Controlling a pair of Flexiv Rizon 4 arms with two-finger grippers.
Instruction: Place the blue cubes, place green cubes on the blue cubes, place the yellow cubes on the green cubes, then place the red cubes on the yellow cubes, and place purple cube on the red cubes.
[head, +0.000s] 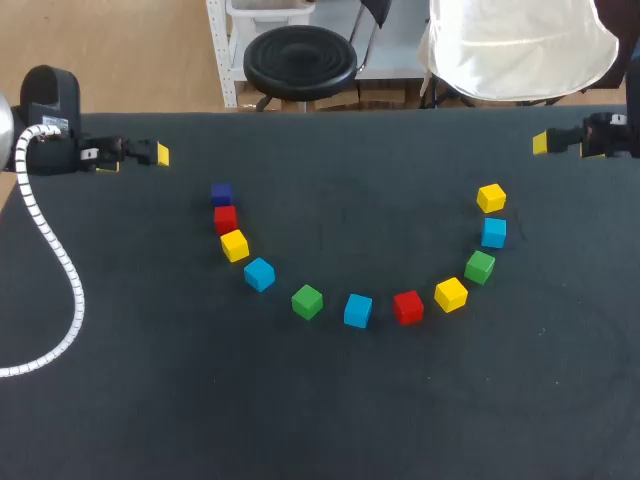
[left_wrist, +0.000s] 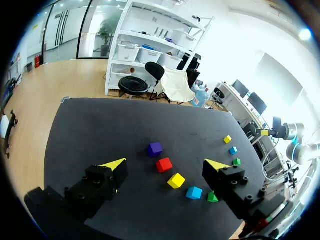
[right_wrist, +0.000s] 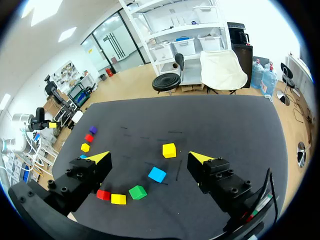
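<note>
Several cubes lie in a U-shaped arc on the black table (head: 330, 410). From its left end run a purple cube (head: 221, 193), a red cube (head: 225, 218), a yellow cube (head: 234, 245), a blue cube (head: 259, 274) and a green cube (head: 307, 301). Blue (head: 358, 310), red (head: 408, 307), yellow (head: 451, 294), green (head: 480, 267), blue (head: 493, 232) and yellow (head: 491, 198) cubes follow. My left gripper (head: 135, 160) (left_wrist: 165, 164) stands open at the far left edge, well away from them. Open too, my right gripper (head: 562, 146) (right_wrist: 150, 157) hangs at the far right edge. Neither holds anything.
A white ribbed cable (head: 55, 270) from the left arm loops over the table's left side. All cubes lie singly, none stacked. Bare tabletop stretches inside the arc and in front of it.
</note>
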